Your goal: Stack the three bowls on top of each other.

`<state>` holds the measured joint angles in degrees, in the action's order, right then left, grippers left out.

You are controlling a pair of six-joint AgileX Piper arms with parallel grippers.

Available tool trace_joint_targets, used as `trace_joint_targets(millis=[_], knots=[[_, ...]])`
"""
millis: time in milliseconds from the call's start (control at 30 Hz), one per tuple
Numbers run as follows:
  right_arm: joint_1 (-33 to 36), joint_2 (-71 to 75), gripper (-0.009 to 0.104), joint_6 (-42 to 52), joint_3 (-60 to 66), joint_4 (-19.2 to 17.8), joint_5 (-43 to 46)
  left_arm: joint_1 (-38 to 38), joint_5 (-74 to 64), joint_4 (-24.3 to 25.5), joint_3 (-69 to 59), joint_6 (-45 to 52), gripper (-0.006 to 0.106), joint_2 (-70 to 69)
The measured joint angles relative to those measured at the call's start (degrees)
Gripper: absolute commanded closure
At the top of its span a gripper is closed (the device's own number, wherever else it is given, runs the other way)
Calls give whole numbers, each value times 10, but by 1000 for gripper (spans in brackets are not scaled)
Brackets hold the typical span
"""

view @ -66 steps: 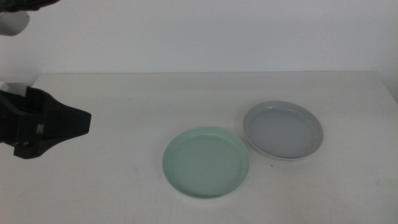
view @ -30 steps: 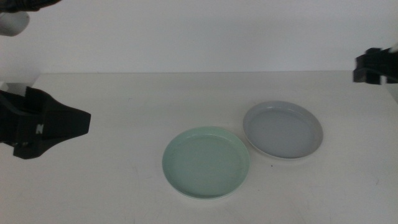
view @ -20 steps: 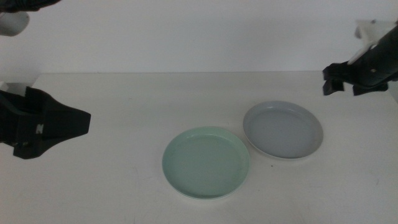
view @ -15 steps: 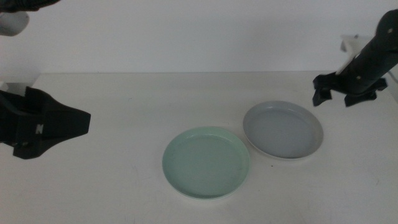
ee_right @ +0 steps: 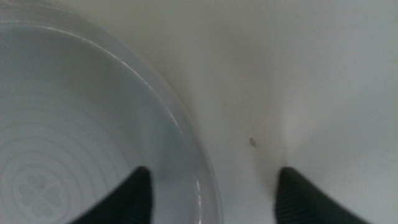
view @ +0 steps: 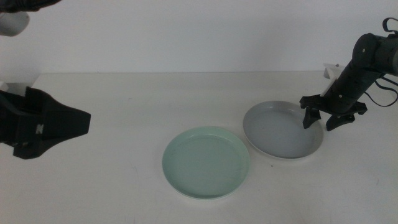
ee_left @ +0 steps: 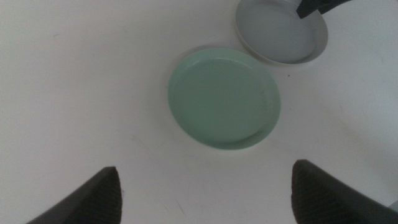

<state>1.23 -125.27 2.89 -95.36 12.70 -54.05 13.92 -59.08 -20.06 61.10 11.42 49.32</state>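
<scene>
The right gripper [view: 321, 121] is low over the table [view: 124, 106], at the right edge of the grey-blue bowl [view: 283, 130]. Its two jaws are spread apart, and the bowl's rim lies between them: in the right wrist view one jaw stands over the inside of the bowl [ee_right: 74, 124] and the other over the bare table outside it. The jaws are not closed on anything (if they touch the rim, the pictures do not show it clearly).

The grey-blue bowl sits on the right half of the table. The mint green bowl [view: 206, 162] lies just beside it, nearer to the camera and more to the left; their rims are very close, almost touching. Both bowls rest flat on the table and nothing is inside them. I see only these two bowls.

The left gripper [view: 74, 122] waits at the left side of the table, well apart from the bowls. In the left wrist view its jaws are wide apart and hold nothing, with the mint green bowl [ee_left: 224, 98] in front of them.
</scene>
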Motion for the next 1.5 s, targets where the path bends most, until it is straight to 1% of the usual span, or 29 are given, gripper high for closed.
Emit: trace_joint_targets(millis=[33, 133, 167, 333, 433, 567, 633, 767, 867, 1033, 1233, 1367, 1500], knots=[[0, -1, 65, 0, 0, 0, -1, 0, 0, 0, 0, 0, -5, 0], [0, -2, 95, 0, 0, 0, -3, 0, 0, 0, 0, 0, -5, 0], [0, -1, 96, 0, 0, 0, -5, 0, 0, 0, 0, 0, -5, 0], [0, 28, 96, 1, 0, -4, -14, 0, 0, 0, 0, 0, -5, 0], [0, 81, 96, 0, 0, -6, -15, 0, 0, 0, 0, 0, -5, 0], [7, 168, 96, -3, 0, 17, -40, 0, 0, 0, 0, 0, -5, 0], [23, 198, 96, -3, 0, 24, -53, 0, 0, 0, 0, 0, -5, 0], [86, 231, 96, -3, 0, 36, -77, 0, 0, 0, 0, 0, -5, 0], [142, 234, 96, -3, 9, 47, -84, 0, 0, 0, 0, 0, -5, 0], [210, 229, 96, -14, 64, 51, -30, 0, 0, 0, 0, 0, -5, 0], [225, 183, 96, -29, 86, 48, 27, 0, 0, 0, 0, 0, -5, 0], [225, 143, 96, -29, 86, 48, 38, 0, 0, 0, 0, 0, -5, 0], [225, 109, 96, -22, 86, 60, 38, 0, 0, 0, 0, 0, -5, 0]])
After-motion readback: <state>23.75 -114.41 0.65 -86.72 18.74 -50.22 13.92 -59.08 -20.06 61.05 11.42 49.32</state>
